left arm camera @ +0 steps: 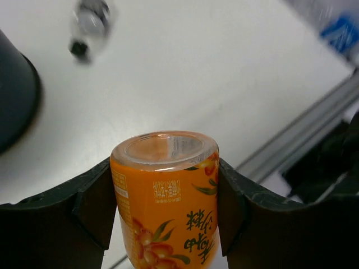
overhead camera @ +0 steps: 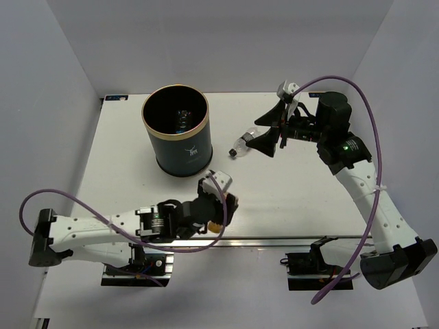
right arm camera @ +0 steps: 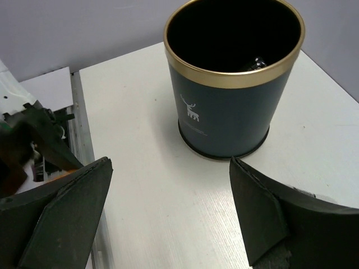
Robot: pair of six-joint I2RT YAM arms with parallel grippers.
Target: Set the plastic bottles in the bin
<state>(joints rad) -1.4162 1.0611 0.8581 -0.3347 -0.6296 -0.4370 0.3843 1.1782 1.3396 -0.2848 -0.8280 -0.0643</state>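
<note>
A stubby orange plastic bottle sits between the fingers of my left gripper, which is shut on its sides. From above, that gripper is at the table's near edge, with the orange bottle showing under it. The dark bin with a gold rim stands upright at the back left, a bottle lying inside it. A small clear bottle lies on the table beside my right gripper, which hangs open to the right of the bin. Nothing is between its fingers.
The aluminium rail runs along the table's near edge, just beyond the held bottle. In the left wrist view the clear bottle is a blur far ahead, and the bin's wall is at the left. White walls enclose the table.
</note>
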